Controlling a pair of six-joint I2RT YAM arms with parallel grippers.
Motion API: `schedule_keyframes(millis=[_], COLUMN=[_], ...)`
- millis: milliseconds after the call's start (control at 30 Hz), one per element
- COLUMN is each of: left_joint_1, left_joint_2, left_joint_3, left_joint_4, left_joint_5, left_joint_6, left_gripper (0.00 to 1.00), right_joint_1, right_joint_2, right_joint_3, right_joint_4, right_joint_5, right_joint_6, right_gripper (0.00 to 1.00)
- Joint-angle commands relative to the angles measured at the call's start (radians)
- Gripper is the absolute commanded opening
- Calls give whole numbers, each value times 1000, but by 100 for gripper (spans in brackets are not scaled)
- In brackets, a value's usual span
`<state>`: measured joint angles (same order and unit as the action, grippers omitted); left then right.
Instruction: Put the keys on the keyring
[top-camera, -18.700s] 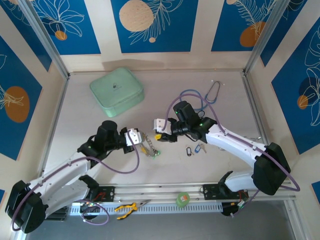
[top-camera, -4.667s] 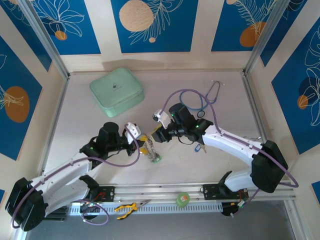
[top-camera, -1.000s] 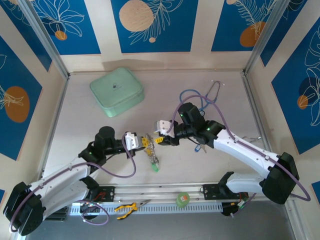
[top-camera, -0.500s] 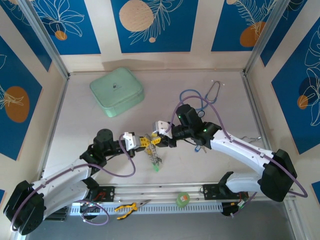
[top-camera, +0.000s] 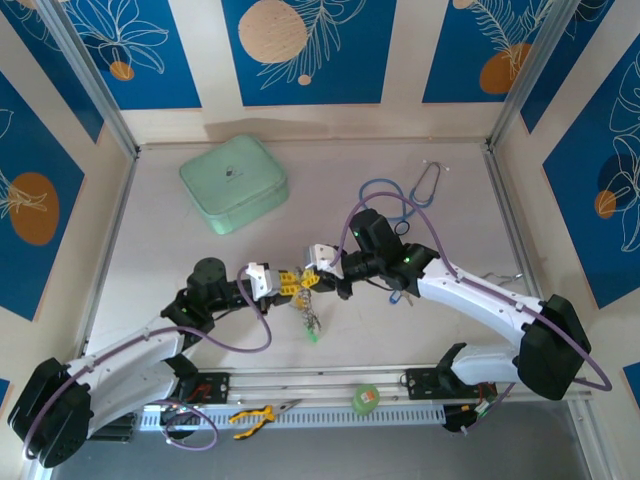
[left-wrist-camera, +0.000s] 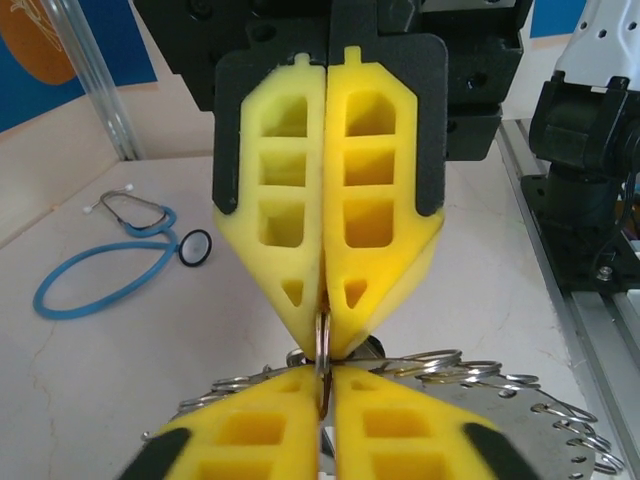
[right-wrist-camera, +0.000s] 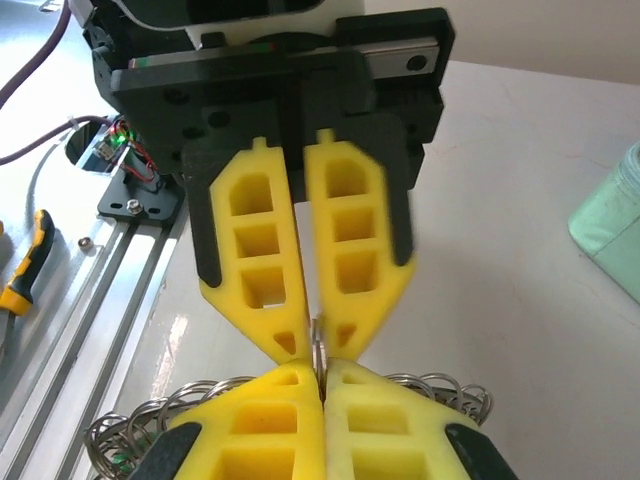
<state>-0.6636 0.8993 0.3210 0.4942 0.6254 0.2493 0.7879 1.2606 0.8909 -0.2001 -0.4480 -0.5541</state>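
Note:
Both grippers meet tip to tip above the middle of the table. The keyring (top-camera: 308, 308), a flat silvery disc rimmed with small wire loops (left-wrist-camera: 560, 420), hangs below them. My right gripper (top-camera: 313, 281) (right-wrist-camera: 320, 372) is shut on one upright loop on its rim. My left gripper (top-camera: 288, 282) (left-wrist-camera: 326, 378) faces it with jaws slightly parted around the same loop. A green tag (top-camera: 313, 337) dangles from the keyring's lower end. Loose keys (top-camera: 404, 296) lie on the table, partly hidden by the right arm.
A mint-green case (top-camera: 234, 183) sits at the back left. A blue stethoscope (top-camera: 400, 195) lies behind the right arm. On the front rail are a green tape roll (top-camera: 366, 398) and yellow-handled pliers (top-camera: 252, 414).
My right gripper has moved left and closed from half open onto the keyring's loop. The left gripper's jaws, shut a second ago, have parted a little.

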Motion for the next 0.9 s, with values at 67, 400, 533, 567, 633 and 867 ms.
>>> schedule_keyframes(millis=[67, 400, 533, 567, 633, 867], left_joint_1=[-11, -15, -18, -19, -18, -19], left_joint_2=[-40, -27, -10, -7, 3, 24], left_joint_3=[42, 152, 177, 180, 184, 198], left_joint_4=[-93, -332, -357, -358, -357, -368], left_joint_5=[-33, -1, 18, 20, 25, 36], left_joint_6=[67, 183, 197, 200, 208, 226], left_gripper=[30, 22, 21, 21, 19, 14], right_joint_1=[14, 81, 98, 100, 105, 119], right_joint_2=[-3, 31, 40, 42, 48, 59], right_joint_3=[72, 183, 212, 216, 225, 244], right_joint_4=[-127, -312, -325, -325, -323, -309], right_joint_5=[68, 236, 242, 242, 237, 224], right_joint_6=[-94, -193, -198, -197, -197, -188], right_gripper=[0, 0, 0, 0, 0, 0])
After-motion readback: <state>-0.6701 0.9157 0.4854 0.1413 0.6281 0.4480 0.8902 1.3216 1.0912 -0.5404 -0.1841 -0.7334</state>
